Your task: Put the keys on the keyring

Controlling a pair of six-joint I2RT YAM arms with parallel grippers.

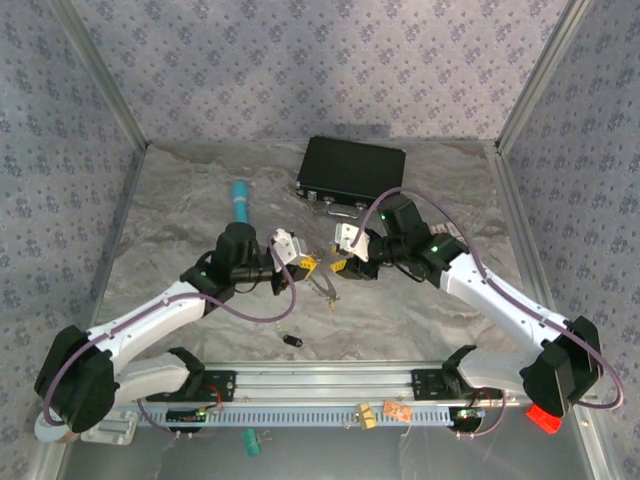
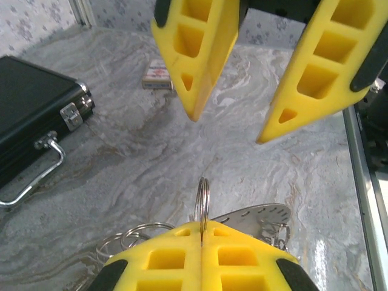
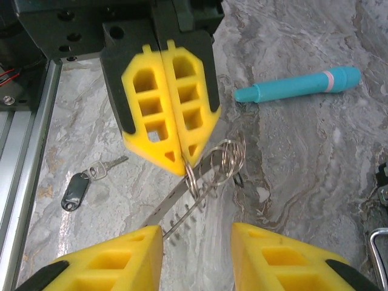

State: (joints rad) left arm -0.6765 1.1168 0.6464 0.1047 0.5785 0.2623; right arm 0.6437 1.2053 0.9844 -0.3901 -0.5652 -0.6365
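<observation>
The teal pen lies at the far left, well apart from the work. Right of it, the left gripper is fully closed. Its 2 yellow pads pinch the keyring, a thin metal ring, by its upper edge, so the ring stands on edge just beyond the fingertips, raised off the marble table. That hold looks meant to present the ring's loop to the other arm. A cluster of smaller rings and a flat toothed metal strip hang from it, touching it.

Nearer the arm bases, a slim silver key with a black tag lies on the table, apart from both grippers, so threading has probably not begun for it.

Right of the ring, the right gripper faces the left one. Its jaws are partly open with nothing between them, and the keyring sits just in front of its fingertips, between the 2 grippers. It likely stands open ready to take a key or steady the ring.

The black case sits on the far side of the table.
</observation>
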